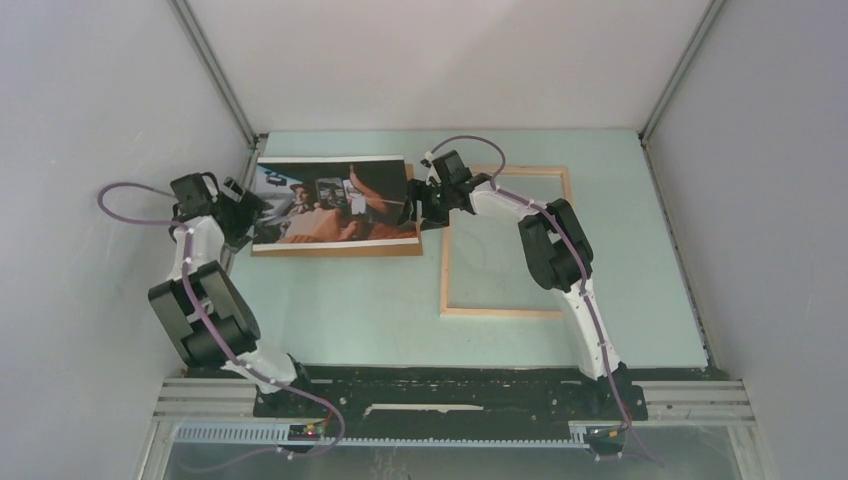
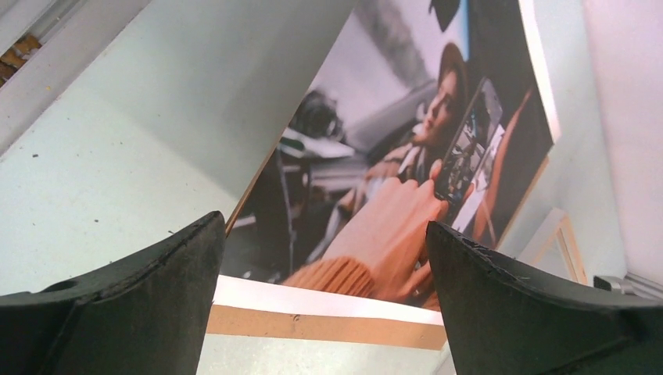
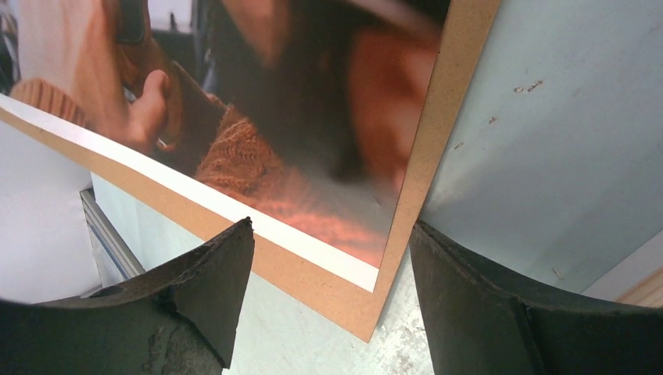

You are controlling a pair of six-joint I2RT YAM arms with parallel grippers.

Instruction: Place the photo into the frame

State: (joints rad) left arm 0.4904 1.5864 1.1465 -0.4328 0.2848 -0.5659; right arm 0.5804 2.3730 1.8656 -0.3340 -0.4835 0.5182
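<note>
Seen from above, a thin rectangular colour print of people, white-bordered, the photo (image 1: 335, 200), lies face up on a plain brown backing board (image 1: 335, 250) on a pale green table (image 1: 340, 310).

The left gripper (image 1: 245, 205) sits at one short end of the print and the right gripper (image 1: 412, 205) at the other, each facing inward, so the print lies directly between the two tools. Both have their black fingers spread apart and hold nothing.

In the left wrist view, the print's white border and a strip of brown board lie just ahead of the open fingers (image 2: 180, 258). In the right wrist view, the corner of the board and the print's corner sit in the gap between the fingers (image 3: 211, 266), low and close. I cannot tell whether anything touches.

The large rectangular frame of thin light wood (image 1: 505, 312), with a clear pane, lies flat just behind the right gripper, beneath that arm, and has nothing in it.

Flanking both ends probably lets the arms lift the floppy sheet evenly without creasing it. The board holds the print's edge off the table, which should help a finger slip under. The print has not yet been gripped.
</note>
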